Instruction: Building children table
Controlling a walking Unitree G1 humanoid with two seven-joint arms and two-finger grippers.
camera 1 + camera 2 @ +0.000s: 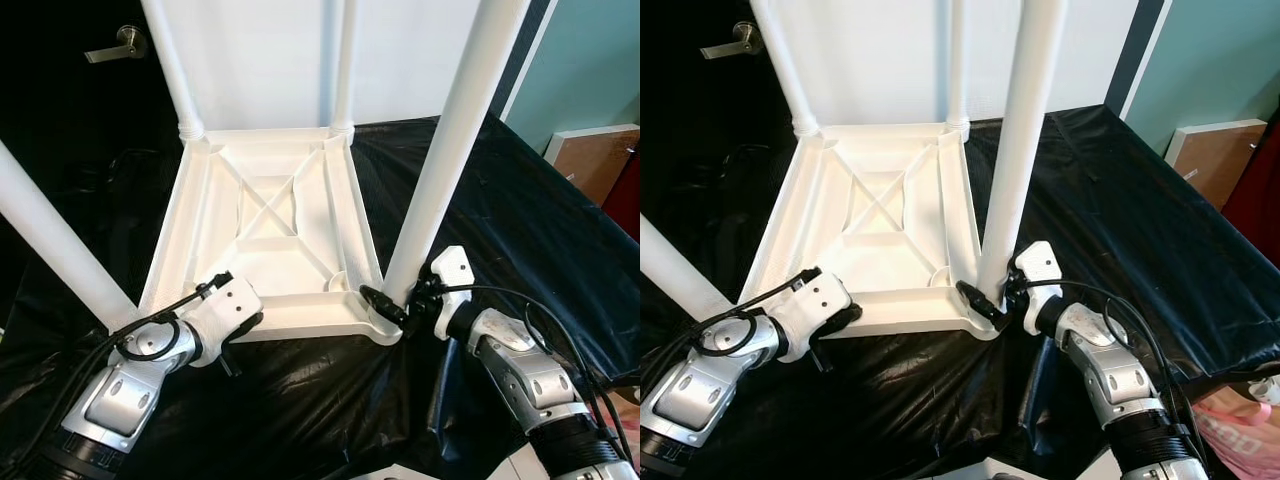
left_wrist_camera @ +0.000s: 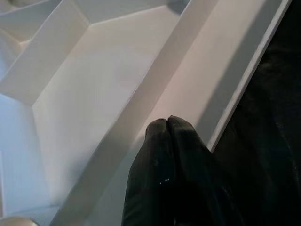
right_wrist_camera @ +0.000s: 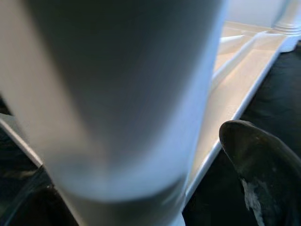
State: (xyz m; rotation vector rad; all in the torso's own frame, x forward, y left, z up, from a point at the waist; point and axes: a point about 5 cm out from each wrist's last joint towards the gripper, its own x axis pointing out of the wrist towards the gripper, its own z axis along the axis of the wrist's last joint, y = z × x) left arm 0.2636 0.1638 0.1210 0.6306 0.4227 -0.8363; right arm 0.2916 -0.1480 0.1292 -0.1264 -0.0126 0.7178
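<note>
I see the upturned white table (image 1: 265, 215) on the black sheet (image 1: 500, 210). My right gripper (image 1: 392, 307) is open around the near right leg (image 1: 450, 150); my left gripper (image 2: 167, 123), clenched empty, presses the near rim.

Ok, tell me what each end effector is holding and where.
The right end effector is open, holding nothing yet, around the near right table leg at its base. The left end effector is shut, holding nothing, its tips on the upturned tabletop near the front rim.

Table top (image 1: 268, 215) and legs (image 1: 455, 140): smooth white plastic. Black sheet (image 1: 500, 220): glossy, crinkled.
</note>
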